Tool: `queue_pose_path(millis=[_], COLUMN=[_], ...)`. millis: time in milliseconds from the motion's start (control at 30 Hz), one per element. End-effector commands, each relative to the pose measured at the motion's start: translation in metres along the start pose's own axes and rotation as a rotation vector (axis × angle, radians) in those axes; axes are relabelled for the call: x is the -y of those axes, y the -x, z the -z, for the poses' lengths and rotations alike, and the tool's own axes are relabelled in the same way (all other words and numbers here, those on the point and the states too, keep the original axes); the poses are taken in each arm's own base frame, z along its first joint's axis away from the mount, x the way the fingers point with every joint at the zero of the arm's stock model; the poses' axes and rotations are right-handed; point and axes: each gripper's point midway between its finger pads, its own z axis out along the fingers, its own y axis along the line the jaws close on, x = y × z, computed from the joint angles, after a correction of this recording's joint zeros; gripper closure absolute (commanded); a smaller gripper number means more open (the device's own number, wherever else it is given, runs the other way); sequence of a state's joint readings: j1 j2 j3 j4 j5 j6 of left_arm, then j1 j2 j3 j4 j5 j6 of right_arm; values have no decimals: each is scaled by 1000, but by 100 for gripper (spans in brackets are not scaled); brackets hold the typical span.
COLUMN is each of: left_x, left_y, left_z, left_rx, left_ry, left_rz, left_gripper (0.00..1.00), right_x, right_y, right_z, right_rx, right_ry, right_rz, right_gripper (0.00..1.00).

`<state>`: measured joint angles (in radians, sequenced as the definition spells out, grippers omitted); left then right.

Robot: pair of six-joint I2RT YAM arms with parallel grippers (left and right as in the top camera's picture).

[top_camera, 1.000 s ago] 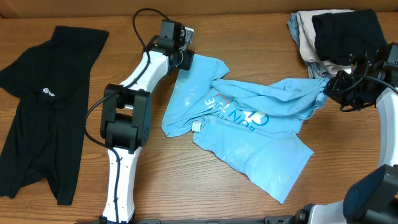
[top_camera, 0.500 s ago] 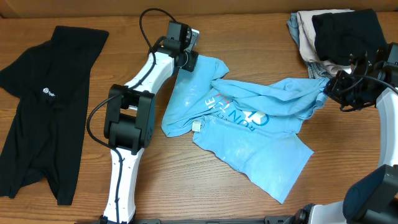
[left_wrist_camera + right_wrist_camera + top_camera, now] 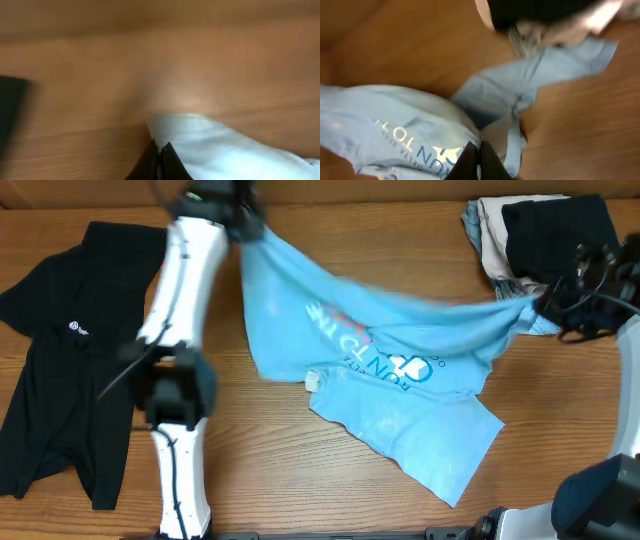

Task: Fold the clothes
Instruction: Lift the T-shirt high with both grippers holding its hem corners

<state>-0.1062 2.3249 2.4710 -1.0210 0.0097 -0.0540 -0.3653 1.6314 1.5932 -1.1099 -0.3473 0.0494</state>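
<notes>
The clothes, a light blue T-shirt (image 3: pixel 400 395) with white and red-orange lettering, lies partly lifted and stretched across the middle of the table. My left gripper (image 3: pixel 243 230) is blurred at the back left and shut on one shirt edge. In the left wrist view its jaws (image 3: pixel 160 147) pinch pale blue cloth (image 3: pixel 225 150) above bare wood. My right gripper (image 3: pixel 548 302) at the far right is shut on the opposite edge. The right wrist view shows those jaws (image 3: pixel 479 146) closed on bunched blue fabric (image 3: pixel 395 125) beside the print.
A black garment (image 3: pixel 70 350) lies spread flat on the left of the table. A pile of dark and pale clothes (image 3: pixel 540 235) sits at the back right, just behind my right gripper, and fills the top of the right wrist view (image 3: pixel 545 20).
My left gripper has shut on the shirt's edge and swung back and to the left, pulling the shirt taut and spreading it. The right gripper has kept its hold and shifted slightly.
</notes>
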Motion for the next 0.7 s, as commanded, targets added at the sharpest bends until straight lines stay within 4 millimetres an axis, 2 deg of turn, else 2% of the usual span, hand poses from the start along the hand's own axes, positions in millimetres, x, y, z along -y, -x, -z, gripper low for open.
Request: queue_pose_path(millis=[0, 100, 200, 300, 400, 433, 567, 667], left_x=[-29, -50, -68, -83, -92, -94, -93, -93], left_y=[73, 91, 99, 100, 93, 89, 74, 61], left_z=[138, 208, 274, 336, 390, 414, 474, 511], left_rx=[291, 423, 547, 658, 748, 789, 889, 949], left_ry=[42, 73, 107, 145, 180, 197, 240, 286], left_rz=[57, 84, 105, 123, 134, 130, 112, 108], left_gripper=[96, 96, 96, 96, 96, 96, 96, 96], right_x=[-21, -36, -52, -65, -72, -74, -74, -75], right_y=[35, 51, 63, 69, 68, 66, 57, 44], right_z=[47, 81, 119, 155, 190, 208, 249, 280], right_rx=[139, 205, 276, 343, 401, 428, 497, 557], right_ry=[11, 18, 26, 25, 18, 13, -10, -29], right_rz=[57, 82, 113, 145, 158, 158, 149, 144], right_gripper=[96, 96, 96, 96, 96, 96, 96, 96])
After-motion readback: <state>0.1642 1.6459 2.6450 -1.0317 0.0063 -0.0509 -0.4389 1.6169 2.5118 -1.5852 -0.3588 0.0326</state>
